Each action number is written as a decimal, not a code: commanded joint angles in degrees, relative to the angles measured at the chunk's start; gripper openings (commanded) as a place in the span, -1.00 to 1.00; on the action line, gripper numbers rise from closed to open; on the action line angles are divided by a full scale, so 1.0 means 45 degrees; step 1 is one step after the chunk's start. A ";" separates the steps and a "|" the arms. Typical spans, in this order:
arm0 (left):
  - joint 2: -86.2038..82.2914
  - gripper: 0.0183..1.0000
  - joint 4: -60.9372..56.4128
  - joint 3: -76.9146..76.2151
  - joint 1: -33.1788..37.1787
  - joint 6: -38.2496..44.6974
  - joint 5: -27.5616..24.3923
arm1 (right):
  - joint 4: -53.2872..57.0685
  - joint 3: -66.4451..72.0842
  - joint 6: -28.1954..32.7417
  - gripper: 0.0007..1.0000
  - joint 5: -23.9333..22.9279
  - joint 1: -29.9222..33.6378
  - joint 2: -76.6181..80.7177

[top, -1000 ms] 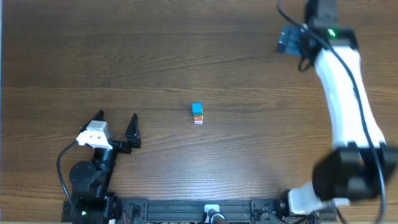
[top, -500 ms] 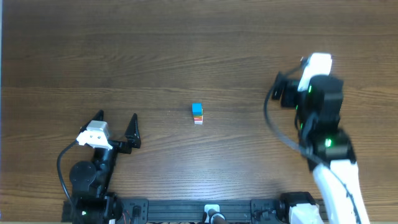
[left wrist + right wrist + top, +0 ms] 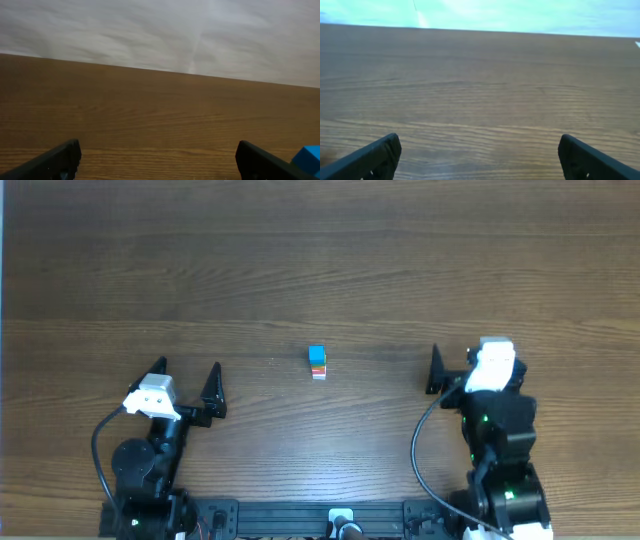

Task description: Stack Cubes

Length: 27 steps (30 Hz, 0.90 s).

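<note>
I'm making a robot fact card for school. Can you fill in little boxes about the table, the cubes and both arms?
Surface: brown wooden table
Cubes: one small cube stack near the middle
Top of stack: blue cube
Left fingers: open, holding nothing, to the left of the stack
Right fingers: open, holding nothing, to the right of the stack
Touching the stack: nothing

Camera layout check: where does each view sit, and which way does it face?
Top view: fixed overhead, facing down on the table; both arms at the bottom edge, cube stack mid-table.
Left wrist view: on the left wrist, facing low across the table; left fingers apart.
Right wrist view: same on the right wrist; right fingers apart.
Shared: top and left wrist views both show the blue cube.
</note>
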<state>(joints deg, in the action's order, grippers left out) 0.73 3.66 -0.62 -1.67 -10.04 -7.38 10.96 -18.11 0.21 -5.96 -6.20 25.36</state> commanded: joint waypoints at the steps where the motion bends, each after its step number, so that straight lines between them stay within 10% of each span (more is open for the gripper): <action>1: -0.0087 1.00 0.0005 0.0068 0.0078 0.0141 -0.0160 | -0.0452 0.0942 0.0063 0.98 0.0112 0.0257 -0.1103; 27: -0.0087 1.00 0.0005 0.0068 0.0078 0.0141 -0.0160 | -0.4386 0.3959 0.0461 0.99 -0.0024 0.0787 -0.2914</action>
<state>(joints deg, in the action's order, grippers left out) 0.73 3.66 -0.62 -1.67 -10.04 -7.38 -9.26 -0.80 0.75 -5.98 -3.01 12.91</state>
